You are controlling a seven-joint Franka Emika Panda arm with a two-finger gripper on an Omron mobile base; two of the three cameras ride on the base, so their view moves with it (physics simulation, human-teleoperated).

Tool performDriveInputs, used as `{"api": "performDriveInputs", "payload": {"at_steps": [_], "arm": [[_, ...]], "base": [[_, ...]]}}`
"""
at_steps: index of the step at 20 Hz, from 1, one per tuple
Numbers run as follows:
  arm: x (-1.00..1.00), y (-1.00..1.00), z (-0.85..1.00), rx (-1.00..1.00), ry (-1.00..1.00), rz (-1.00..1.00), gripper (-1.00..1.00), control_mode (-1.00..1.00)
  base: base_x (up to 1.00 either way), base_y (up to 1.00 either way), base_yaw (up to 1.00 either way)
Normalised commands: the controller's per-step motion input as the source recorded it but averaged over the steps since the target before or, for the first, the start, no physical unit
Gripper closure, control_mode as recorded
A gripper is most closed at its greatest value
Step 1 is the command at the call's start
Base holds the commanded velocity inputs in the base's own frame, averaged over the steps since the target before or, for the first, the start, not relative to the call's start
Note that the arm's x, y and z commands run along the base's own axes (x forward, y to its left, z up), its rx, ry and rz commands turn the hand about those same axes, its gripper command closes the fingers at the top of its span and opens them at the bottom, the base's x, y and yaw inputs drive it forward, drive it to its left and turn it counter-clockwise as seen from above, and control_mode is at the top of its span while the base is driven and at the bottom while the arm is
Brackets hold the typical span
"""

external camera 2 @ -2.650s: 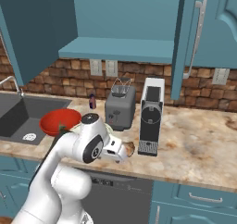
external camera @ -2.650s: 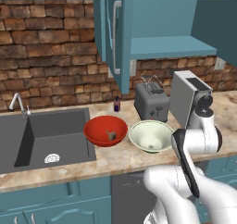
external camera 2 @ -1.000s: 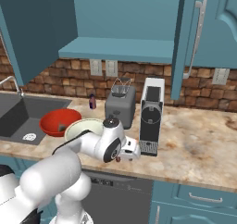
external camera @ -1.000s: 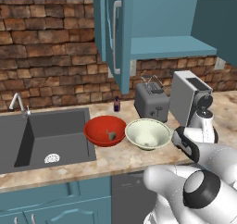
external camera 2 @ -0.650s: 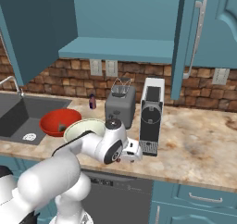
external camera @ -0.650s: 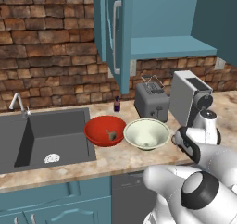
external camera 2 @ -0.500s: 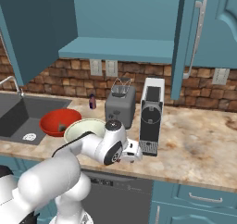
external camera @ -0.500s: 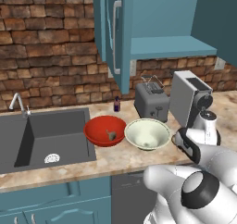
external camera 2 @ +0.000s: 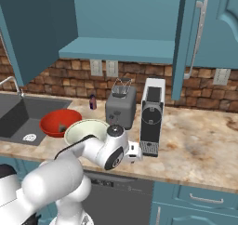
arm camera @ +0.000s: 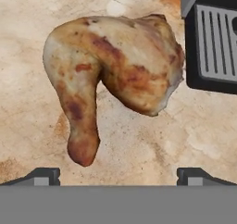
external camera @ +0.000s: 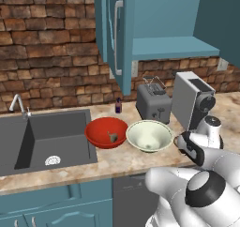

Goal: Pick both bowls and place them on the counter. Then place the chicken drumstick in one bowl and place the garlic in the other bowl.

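Directly beneath the wide-open, empty two-finger gripper [arm camera: 118, 174] lies the golden-brown roasted chicken drumstick [arm camera: 111, 75] on the beige marbled stone counter [arm camera: 152, 144]. Its thick meaty end sits toward the black drip tray of the coffee machine [arm camera: 214, 38], and its narrow bone end [arm camera: 83, 149] angles down toward one dark fingertip [arm camera: 42, 176]. The long axis runs slanted across the line between the tips, so a grasp looks best taken across the thick part, probably after dropping straight down. From the left base camera, the pale cream-green bowl [external camera: 150, 136] stands close beside the arm, touching or nearly touching the glossy red bowl [external camera: 107, 132], which holds a small greyish garlic bulb [external camera: 113, 137]. Both base cameras hide the drumstick behind the wrist.
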Motion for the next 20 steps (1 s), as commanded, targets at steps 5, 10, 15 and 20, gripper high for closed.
{"api": "performDriveInputs", "payload": {"at_steps": [5, 10, 15, 20], "arm": [[0.24, 0.16, 0.00, 0.00, 0.00, 0.08, -1.00, -1.00], [0.26, 0.15, -0.05, 0.00, 0.00, 0.04, -1.00, -1.00], [0.07, 0.01, -0.21, 0.00, 0.00, 0.00, -1.00, -1.00], [0.00, 0.08, -0.21, 0.00, 0.00, 0.00, -1.00, -1.00]], "base": [[0.00, 0.00, 0.00], [0.00, 0.00, 0.00], [0.00, 0.00, 0.00], [0.00, 0.00, 0.00]]}}
